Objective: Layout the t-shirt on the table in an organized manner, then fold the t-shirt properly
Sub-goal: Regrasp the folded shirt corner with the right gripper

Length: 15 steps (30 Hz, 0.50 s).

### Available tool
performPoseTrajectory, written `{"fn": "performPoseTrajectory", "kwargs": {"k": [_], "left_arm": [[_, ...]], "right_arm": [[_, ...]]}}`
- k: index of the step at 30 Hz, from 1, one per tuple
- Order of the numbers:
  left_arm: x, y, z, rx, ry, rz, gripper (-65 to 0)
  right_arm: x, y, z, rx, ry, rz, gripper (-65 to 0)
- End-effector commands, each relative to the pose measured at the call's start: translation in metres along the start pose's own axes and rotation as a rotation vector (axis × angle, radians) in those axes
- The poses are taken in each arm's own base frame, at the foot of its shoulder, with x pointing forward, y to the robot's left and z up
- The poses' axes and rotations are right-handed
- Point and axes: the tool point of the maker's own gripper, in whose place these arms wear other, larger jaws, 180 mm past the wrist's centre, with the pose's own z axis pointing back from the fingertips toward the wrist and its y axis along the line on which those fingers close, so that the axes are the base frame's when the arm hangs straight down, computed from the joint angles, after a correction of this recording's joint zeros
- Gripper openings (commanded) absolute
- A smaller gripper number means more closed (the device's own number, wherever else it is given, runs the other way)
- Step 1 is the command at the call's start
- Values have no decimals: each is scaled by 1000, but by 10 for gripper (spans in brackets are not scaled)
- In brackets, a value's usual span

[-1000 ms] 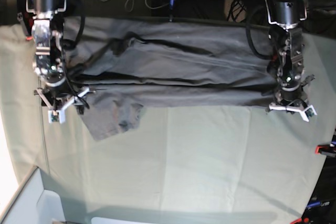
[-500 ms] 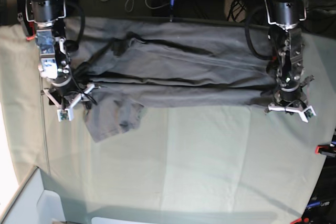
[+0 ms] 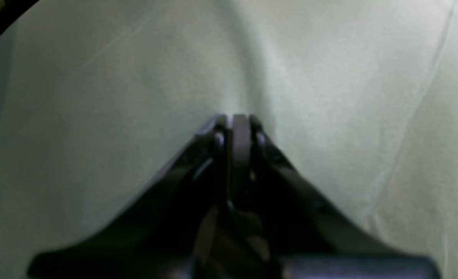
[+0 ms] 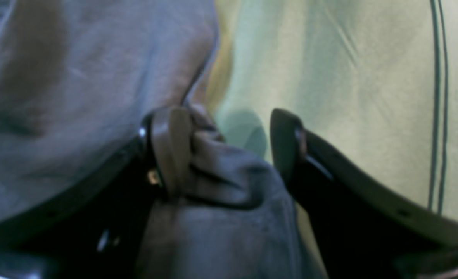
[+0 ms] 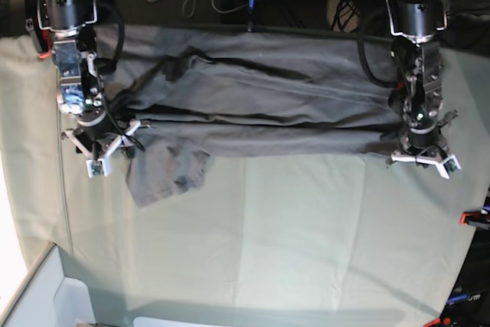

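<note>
Right arm's fingers (image 5: 107, 151) shifted inward, parted around t-shirt (image 5: 253, 105) fold, left arm's fingers (image 5: 423, 160) closed over table (image 5: 306, 235)

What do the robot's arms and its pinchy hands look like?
Both arms are black and silver, with round black tops and black cables looping beside them. The right gripper and left gripper have pale prongs sticking out. Close up, the fingers look dark, smooth and curved.

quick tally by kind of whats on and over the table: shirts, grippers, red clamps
t-shirt: 1
grippers: 2, the left gripper and the right gripper
red clamps: 3 in view, near the table edges
total: 6
</note>
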Motion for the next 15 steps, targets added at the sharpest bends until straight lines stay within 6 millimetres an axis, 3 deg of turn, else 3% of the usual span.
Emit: {"fn": "performPoseTrajectory", "kwargs": {"k": [1,11,15], "left_arm": [[26,-4,-4,-6,-68,0,-650],[29,-2,-5,-3,-72,-1,-650],[29,-2,-5,-3,-72,-1,-650]], "right_arm": [[16,0,0,11,-45,15,-313],[13,3,1,18,-40,7,-326],[12,3,0,17,-38,12,-435]]}}
